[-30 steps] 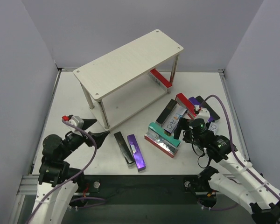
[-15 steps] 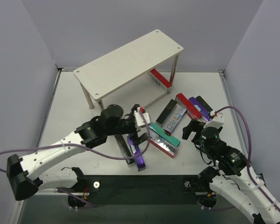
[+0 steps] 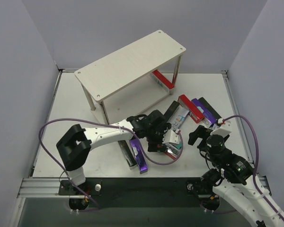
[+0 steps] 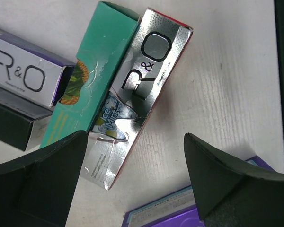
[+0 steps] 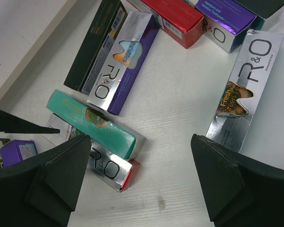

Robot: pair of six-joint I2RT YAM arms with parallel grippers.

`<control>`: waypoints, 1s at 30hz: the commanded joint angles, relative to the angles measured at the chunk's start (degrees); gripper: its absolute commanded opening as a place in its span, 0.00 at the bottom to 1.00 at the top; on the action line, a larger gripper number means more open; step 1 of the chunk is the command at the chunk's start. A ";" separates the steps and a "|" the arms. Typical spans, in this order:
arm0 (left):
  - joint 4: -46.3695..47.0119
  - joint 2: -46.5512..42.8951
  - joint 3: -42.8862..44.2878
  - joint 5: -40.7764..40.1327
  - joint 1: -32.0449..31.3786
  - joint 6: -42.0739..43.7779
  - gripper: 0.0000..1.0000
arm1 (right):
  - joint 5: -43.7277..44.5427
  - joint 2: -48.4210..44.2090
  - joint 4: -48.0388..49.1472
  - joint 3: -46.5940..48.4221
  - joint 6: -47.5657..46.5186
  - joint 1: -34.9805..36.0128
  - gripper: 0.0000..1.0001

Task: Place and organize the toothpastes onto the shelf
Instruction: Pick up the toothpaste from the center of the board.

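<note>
The left arm reaches low across the white table point(image 3: 71, 109), left fingers point(image 3: 159, 139) spread wide and empty over the teal toothpaste carton point(image 4: 94, 71) and the silver-and-red carton point(image 4: 137, 109) touching it, before the pale two-tier wooden shelf point(image 3: 132, 64). A second ago it sat folded at the left edge. The right fingers point(image 3: 197, 134), also wide and empty, have drawn back, apparently only slightly.

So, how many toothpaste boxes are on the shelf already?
1: a red box on the lower tier of the shelf, at its right end. Its top may hide others.
</note>
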 commanded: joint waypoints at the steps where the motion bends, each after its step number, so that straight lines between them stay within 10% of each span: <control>1: -7.00 5.84 6.83 2.84 -0.09 7.23 0.93 | 3.08 -0.50 -1.19 -0.34 1.15 -0.24 0.91; 30: -5.24 18.86 12.02 -1.03 0.79 10.05 0.93 | 1.94 1.87 -1.63 -0.07 -0.16 -0.33 0.90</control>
